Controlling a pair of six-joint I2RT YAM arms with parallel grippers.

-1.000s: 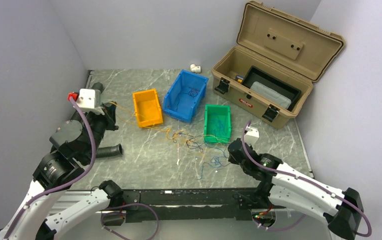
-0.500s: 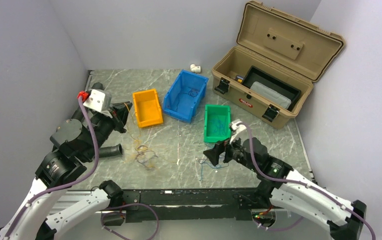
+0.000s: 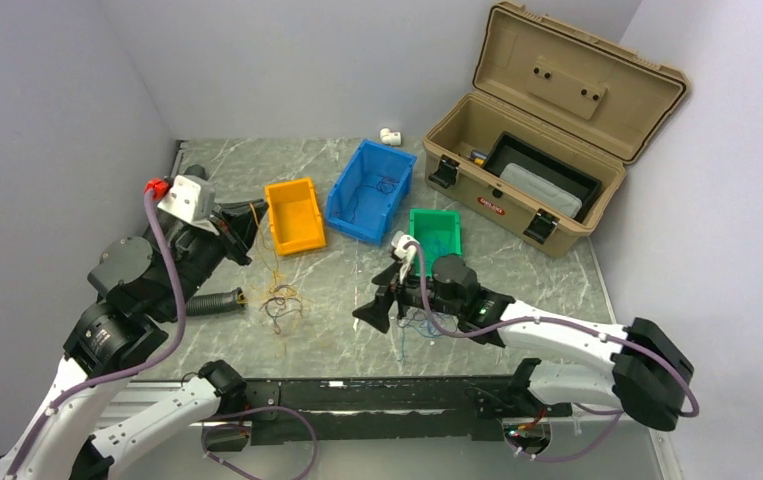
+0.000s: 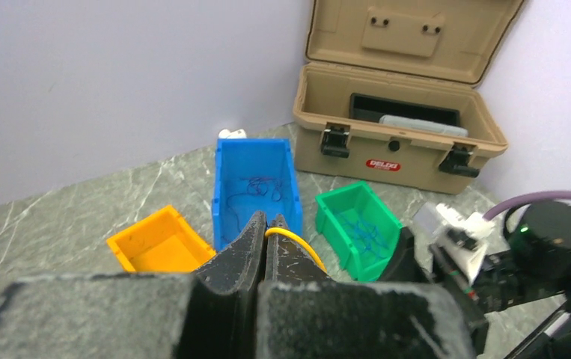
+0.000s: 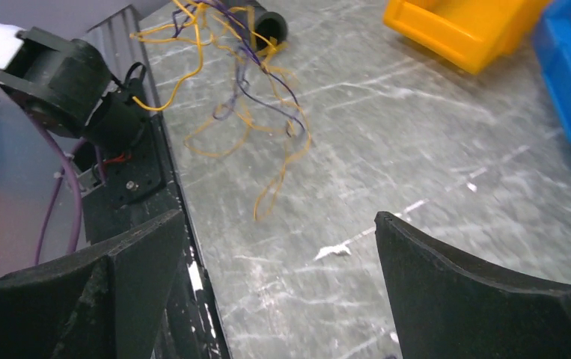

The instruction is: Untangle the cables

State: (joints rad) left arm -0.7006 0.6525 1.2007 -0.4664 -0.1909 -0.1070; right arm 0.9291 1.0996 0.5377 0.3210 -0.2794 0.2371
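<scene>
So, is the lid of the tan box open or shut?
Open. The lid of the tan box stands tilted back, and the black tray inside the box is in plain view.

High overview, two close wrist views, shared table

Bright, even overhead light, soft shadows — the right wrist view is slightly blurred.

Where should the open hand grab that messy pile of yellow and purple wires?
Probably the yellow loop trailing out of the tangle, coming in from the side with the right hand. It hangs in the air, clear of the knot, so one strand can be pinched alone.
</scene>
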